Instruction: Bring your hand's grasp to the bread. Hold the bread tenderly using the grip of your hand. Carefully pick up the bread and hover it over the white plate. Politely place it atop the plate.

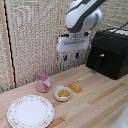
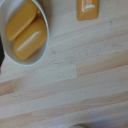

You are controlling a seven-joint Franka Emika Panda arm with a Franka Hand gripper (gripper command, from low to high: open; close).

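The bread (image 1: 75, 87) is a small golden-brown block lying flat on the wooden table, just to the exterior view's right of the small white bowl. It also shows in the wrist view as an orange-brown block (image 2: 88, 9) cut off by the frame edge. The white plate (image 1: 30, 111) with its speckled rim lies near the front on the exterior view's left, with nothing on it. My hand (image 1: 71, 57) hangs well above the table, over the bowl and bread, its two dark-blue fingers apart and holding nothing. The fingers do not show in the wrist view.
A small white bowl (image 1: 62, 93) (image 2: 44, 30) holds yellow-orange chunks (image 2: 26, 30). A pink mug (image 1: 43, 83) stands behind the plate. A black boxy appliance (image 1: 109, 53) sits at the back on the exterior view's right. A woven screen forms the back wall.
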